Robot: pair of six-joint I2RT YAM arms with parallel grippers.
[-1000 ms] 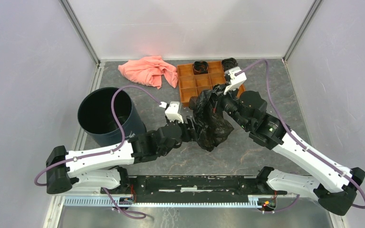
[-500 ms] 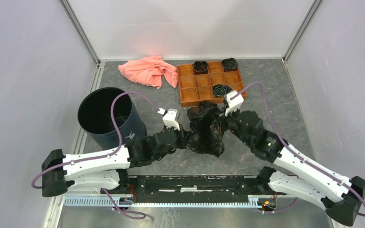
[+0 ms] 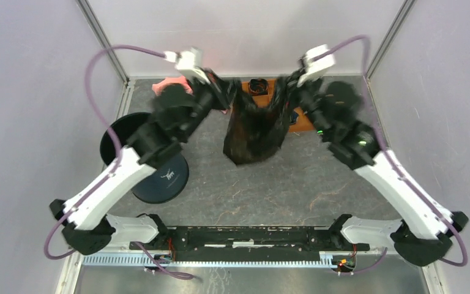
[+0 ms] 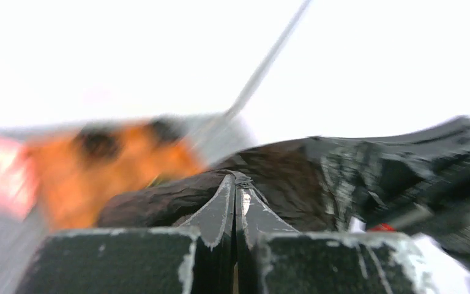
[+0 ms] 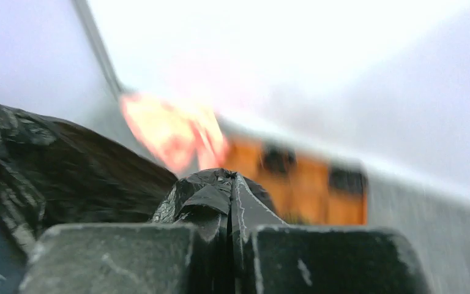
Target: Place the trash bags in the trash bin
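A glossy black trash bag [image 3: 252,131] hangs stretched in the air between my two grippers, over the middle back of the table. At its top left corner, my left gripper [image 3: 227,93] is shut on the film; in the left wrist view the fingertips [image 4: 235,181] pinch the wrinkled black plastic [image 4: 294,177]. My right gripper [image 3: 281,92] is shut on the top right corner, with film bunched at its tips [image 5: 229,179]. The dark round trash bin [image 3: 159,177] stands at the left, partly hidden under my left arm.
An orange compartment tray [image 3: 298,119] sits behind the bag at the back, with a rolled black bag [image 3: 258,84] in one cell. A salmon-pink cloth [image 3: 161,86] peeks out behind my left wrist. Enclosure walls close in on the left, right and back.
Both arms have risen and swung toward the back, lifting the bag off the table and spreading it. The left gripper went from open to shut on the bag.
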